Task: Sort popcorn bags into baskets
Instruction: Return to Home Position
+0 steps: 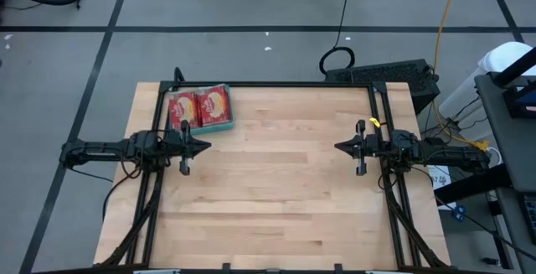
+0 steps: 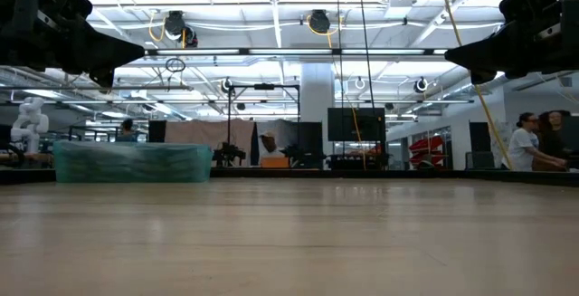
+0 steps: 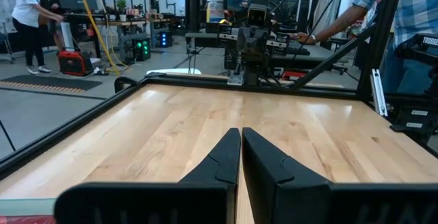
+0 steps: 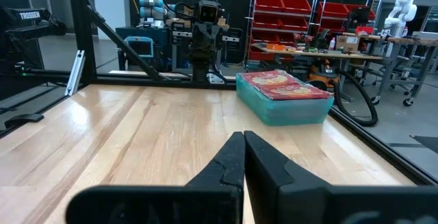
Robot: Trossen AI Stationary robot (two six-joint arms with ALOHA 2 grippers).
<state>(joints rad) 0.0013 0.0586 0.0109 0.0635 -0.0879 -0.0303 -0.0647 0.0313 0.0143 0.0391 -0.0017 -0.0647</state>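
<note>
The popcorn bags (image 1: pixel 199 106) are seen lying in the teal basket (image 1: pixel 214 129) at the counter's (image 1: pixel 276 190) far left corner. The left gripper (image 1: pixel 206 147) and right gripper (image 1: pixel 338 147) are held over opposite sides, fingers pressed together, empty.

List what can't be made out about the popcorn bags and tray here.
1. Bag count: the high view shows only the two top popcorn bags; any beneath are covered.
2. Low view: the wall of the blurred teal tray hides its contents.
3. Left wrist view: the tray is cut off at the picture's corner, behind the left end effector.
4. Bag print: too small in the high view.
</note>
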